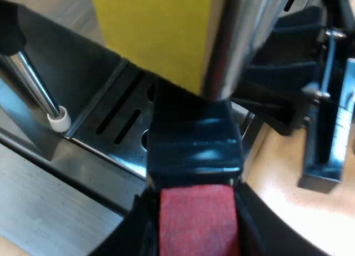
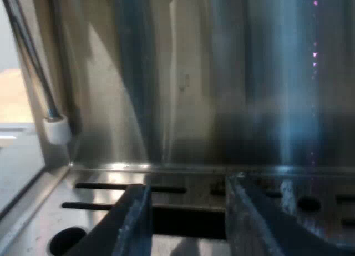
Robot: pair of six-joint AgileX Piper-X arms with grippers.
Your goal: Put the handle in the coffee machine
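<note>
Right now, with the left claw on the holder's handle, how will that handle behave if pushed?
Probably stiff: the handle looks like hard moulded plastic. Perhaps slippery where its black part shines; the red end looks matte, likely grippier.

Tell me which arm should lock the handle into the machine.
Left. The left gripper holds the handle by its red end, pointed at the espresso machine's front. The right gripper is open and empty over the drip tray.

left: close, down handle [image 1: 194, 147] onto tray [image 1: 111, 149] | right: low over tray, facing machine [image 2: 222, 73] | shared: tray, wand [image 1: 34, 84]
</note>
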